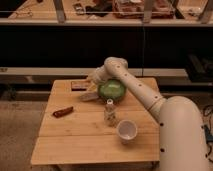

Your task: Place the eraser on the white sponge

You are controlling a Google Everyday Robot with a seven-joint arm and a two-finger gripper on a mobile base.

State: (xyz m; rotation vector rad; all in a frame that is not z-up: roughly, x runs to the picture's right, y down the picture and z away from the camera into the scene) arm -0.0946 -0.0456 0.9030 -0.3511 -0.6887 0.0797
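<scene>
Six items on or above one wooden worktop (80, 142). Eraser (78, 85): held up in the gripper's jaws, left of the green bowl (111, 90), not on the white sponge (90, 96), which lay just below it. Gripper (93, 84): hung beside the bowl, above the sponge; jaws together, holding the eraser. Task judged well under way: grasp and lift were done, placement was left to do. Also present: reddish-brown tapered object (63, 111), small bottle (109, 113), white cup (127, 130). Hard to make out: the sponge's far edge was hidden by the wrist.
</scene>
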